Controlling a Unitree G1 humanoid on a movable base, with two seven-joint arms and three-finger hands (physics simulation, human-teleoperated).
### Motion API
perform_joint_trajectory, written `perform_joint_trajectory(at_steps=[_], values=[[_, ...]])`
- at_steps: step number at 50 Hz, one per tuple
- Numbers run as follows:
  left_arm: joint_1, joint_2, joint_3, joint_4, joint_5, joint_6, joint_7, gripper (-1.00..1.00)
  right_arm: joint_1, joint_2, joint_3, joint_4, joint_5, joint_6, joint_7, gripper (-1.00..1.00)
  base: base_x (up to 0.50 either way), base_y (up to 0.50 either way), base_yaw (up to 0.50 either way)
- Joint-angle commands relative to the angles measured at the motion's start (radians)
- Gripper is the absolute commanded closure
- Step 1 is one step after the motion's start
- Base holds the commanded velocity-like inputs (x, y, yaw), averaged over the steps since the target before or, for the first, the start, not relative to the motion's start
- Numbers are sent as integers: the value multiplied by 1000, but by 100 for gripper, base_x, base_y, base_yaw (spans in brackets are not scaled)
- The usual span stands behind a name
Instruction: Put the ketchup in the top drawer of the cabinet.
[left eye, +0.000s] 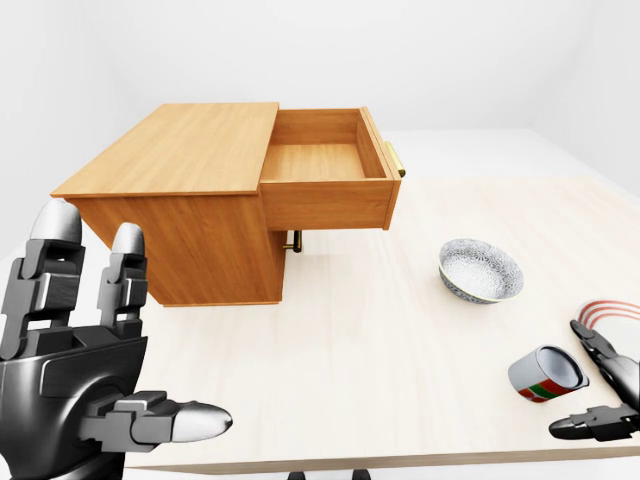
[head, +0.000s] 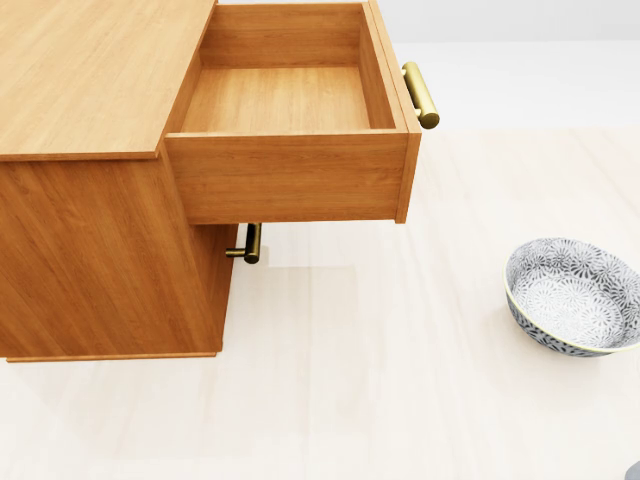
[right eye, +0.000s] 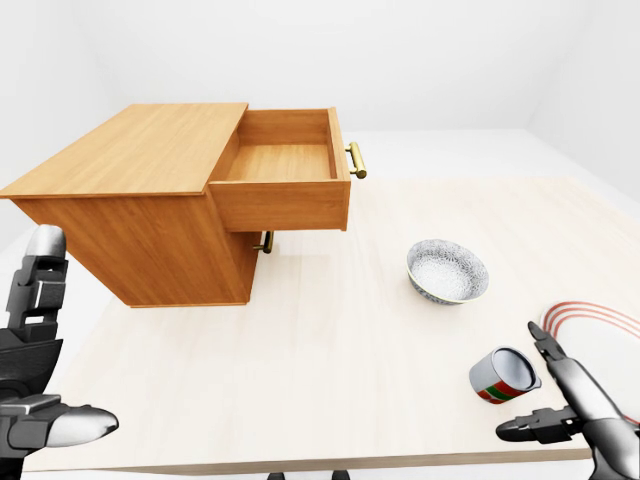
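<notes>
A pale table (right eye: 330, 350) in a white room holds the cabinet (left eye: 180, 200); both hands spread, left hand (left eye: 85, 390), right hand (right eye: 580, 400)

The left hand (left eye: 85, 370) is glossy black, blocky-segmented, with rounded silver fingertips (left eye: 56, 221). The right hand (right eye: 585, 405) is slimmer, dark grey, with pointed tips.

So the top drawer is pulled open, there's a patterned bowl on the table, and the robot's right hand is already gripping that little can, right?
Not gripping. In the right-eye view the right hand is open beside the can, fingers spread and not closed round it. The top drawer is indeed open, and the patterned bowl stands on the table.
</notes>
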Motion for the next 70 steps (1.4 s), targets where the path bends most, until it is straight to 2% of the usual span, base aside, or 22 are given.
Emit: perform_joint_trajectory(at_steps=[1, 26, 27, 30, 31, 32, 33, 34, 37, 39, 40, 42, 51, 52, 53, 57, 58, 59, 65, 66, 68, 70], values=[[-5, -14, -5, 0, 15, 0, -10, -100, 0, 0, 7, 0, -16, 0, 0, -98, 0, 0, 0], [-6, -25, -14, 0, 33, 0, -17, -100, -10, -20, 48, 94, -8, 0, 0, -98, 0, 0, 0], [2, -60, -20, 0, 62, 0, -49, -100, -9, -21, 49, 95, -7, 0, 0, -98, 0, 0, 0], [-7, -34, -7, 0, 35, 0, -27, -100, -7, -20, 48, 92, -8, 0, 0, -92, 0, 0, 0], [1, -62, -13, 0, 58, 0, -52, -100, -9, -20, 49, 103, -4, 0, 0, -58, 0, 0, 0], [1, -89, -12, 0, 78, 0, -77, -100, -8, -19, 50, 100, -3, 0, 0, 33, 0, 0, 0], [-2, -110, -7, 0, 91, 0, -96, -100, -7, -18, 50, 95, -3, 0, 0, 86, 0, 0, 0], [-15, -88, 0, 0, 72, 0, -76, -100, -7, -18, 52, 109, 1, 0, 0, 100, 0, 0, 0], [-7, -33, -12, 0, 40, 0, -26, -100, -2, -16, 56, 112, 4, 0, 0, 100, 0, 0, 0], [-4, -23, -18, 0, 37, 0, -15, -100, 3, -12, 56, 97, 2, 0, 0, 100, 0, 0, 0], [-4, -22, -19, 0, 37, 0, -13, -100, 4, -10, 56, 96, 0, 0, 0, 100, 0, 0, 0], [1, -57, -20, 0, 63, 0, -46, -100, 7, -5, 55, 81, -4, 0, 0, 100, 0, 0, 0], [8, -12, -25, 0, 34, 0, -7, -100, 11, 25, 67, 32, -26, 0, 0, 100, 0, 0, 0], [14, -37, -30, 0, 55, 0, -29, -100, 10, 28, 72, 23, -30, 0, 0, 100, 0, 0, 0], [18, -74, -29, 0, 80, 0, -63, -100, 16, 42, 79, -15, -39, 0, 0, 100, 0, 0, 0], [-5, -28, -7, 0, 33, 0, -22, -100, 12, 69, 93, -159, -82, 0, 0, 100, 0, 0, 0], [-1, -25, -7, 0, 29, 0, -21, -100, 13, 75, 94, -208, -97, 0, 0, 100, 0, 0, 0], [8, -51, -12, 0, 50, 0, -45, -100, 9, 76, 92, -226, -109, 0, 0, 100, 0, 0, 0], [4, -5, -12, 0, 18, 0, -3, -100, -41, 85, 102, -523, -196, 0, 0, 100, 0, 0, 0], [4, -12, -8, 0, 18, 0, -10, -100, -57, 79, 124, -568, -231, 0, 0, 100, 0, 0, 0], [4, -73, -7, 0, 61, 0, -63, -100, -82, 76, 157, -625, -284, 0, 0, 100, 0, 0, 0], [-8, -50, 3, 0, 39, 0, -43, -100, -108, 70, 190, -678, -334, 0, 0, 100, 0, 0, 0]])
